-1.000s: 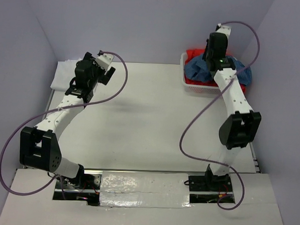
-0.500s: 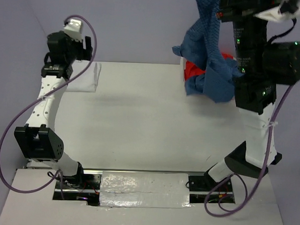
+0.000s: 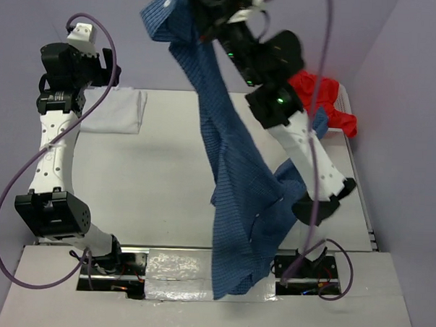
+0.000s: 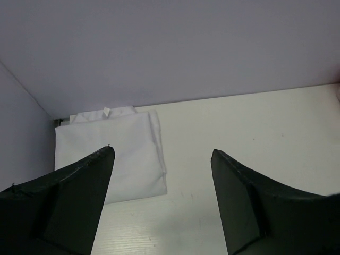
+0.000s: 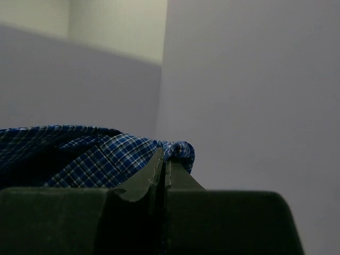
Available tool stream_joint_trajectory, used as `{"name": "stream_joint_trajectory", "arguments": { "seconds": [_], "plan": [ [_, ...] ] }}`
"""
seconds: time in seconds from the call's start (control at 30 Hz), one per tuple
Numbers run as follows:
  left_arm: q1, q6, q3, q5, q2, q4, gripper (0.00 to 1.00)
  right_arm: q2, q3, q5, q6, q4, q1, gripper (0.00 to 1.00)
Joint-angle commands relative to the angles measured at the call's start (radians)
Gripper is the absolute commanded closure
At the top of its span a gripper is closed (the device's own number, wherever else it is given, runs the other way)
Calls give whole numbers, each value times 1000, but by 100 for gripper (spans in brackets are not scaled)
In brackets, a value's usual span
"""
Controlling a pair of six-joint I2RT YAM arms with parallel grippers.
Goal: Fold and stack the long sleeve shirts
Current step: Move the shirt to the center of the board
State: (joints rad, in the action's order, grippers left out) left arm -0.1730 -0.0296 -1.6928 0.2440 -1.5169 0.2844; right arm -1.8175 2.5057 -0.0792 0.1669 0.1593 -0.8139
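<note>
Jaws of the right gripper (image 5: 164, 162) press flat together on a bunched fold of the blue checked shirt (image 5: 90, 154). In the wrist view the cloth bulges just past their tips against a bare lavender wall (image 5: 239, 79). From above, the right arm (image 3: 305, 153) reaches high toward the camera, and the blue checked shirt hangs from its grip as one long, twisted length. In that view it crosses the middle of the table (image 3: 159, 175) and ends over the silver taped strip (image 3: 177, 274) between the two arm bases. Whether its lower hem touches the surface cannot be told. A further flap of the same cloth droops beside the arm on the right. Behind that arm, at the table's far right corner, the red shirt (image 3: 323, 99) lies in a crumpled heap.

The left gripper (image 4: 162, 151) stands wide apart and holds nothing, raised over the far left of the table. Just beyond and below its fingers (image 4: 79, 186) lies the white shirt (image 4: 119, 156), folded into a flat rectangle in the far left corner against the wall. Purple cables (image 3: 2, 219) loop from both arms.
</note>
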Motion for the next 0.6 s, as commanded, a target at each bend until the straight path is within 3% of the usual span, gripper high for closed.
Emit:
{"name": "stream_joint_trajectory", "arguments": {
  "seconds": [0.0,0.03,0.07,0.1,0.17,0.2,0.27,0.3,0.37,0.4,0.43,0.47,0.5,0.53,0.57],
  "plan": [
    [-8,-12,7,90,20,27,14,-141,-21,78,-255,-288,94,100],
    [-10,-13,1,107,2,62,15,-195,-5,76,-276,-346,102,99],
    [-8,-10,-1,124,-8,79,16,-218,1,21,-282,-412,114,62],
    [-8,-7,2,152,-15,94,16,-236,7,0,-267,-537,114,39],
    [-6,11,36,178,-23,108,16,-247,-25,-21,-245,-645,110,4],
    [-3,19,56,207,-17,104,13,-235,-53,8,-239,-718,111,0],
    [26,101,119,227,-11,95,12,-142,-210,67,-225,-736,116,0],
    [41,129,154,224,-8,99,12,-93,-369,100,-227,-706,130,0],
    [128,229,174,183,-14,160,12,73,-552,88,-244,-644,156,1],
    [160,273,192,128,-20,197,13,127,-729,49,-263,-588,188,7],
    [247,357,208,108,-22,253,12,177,-804,21,-277,-568,211,21],
    [289,396,258,92,-17,278,10,254,-877,-6,-296,-549,237,68],
    [325,433,292,81,-9,294,9,283,-995,-45,-315,-550,257,83],
    [401,494,335,68,0,303,6,308,-1043,-56,-345,-558,300,86],
    [438,519,378,60,9,305,1,338,-1089,-63,-352,-584,318,71]
  ]
}}
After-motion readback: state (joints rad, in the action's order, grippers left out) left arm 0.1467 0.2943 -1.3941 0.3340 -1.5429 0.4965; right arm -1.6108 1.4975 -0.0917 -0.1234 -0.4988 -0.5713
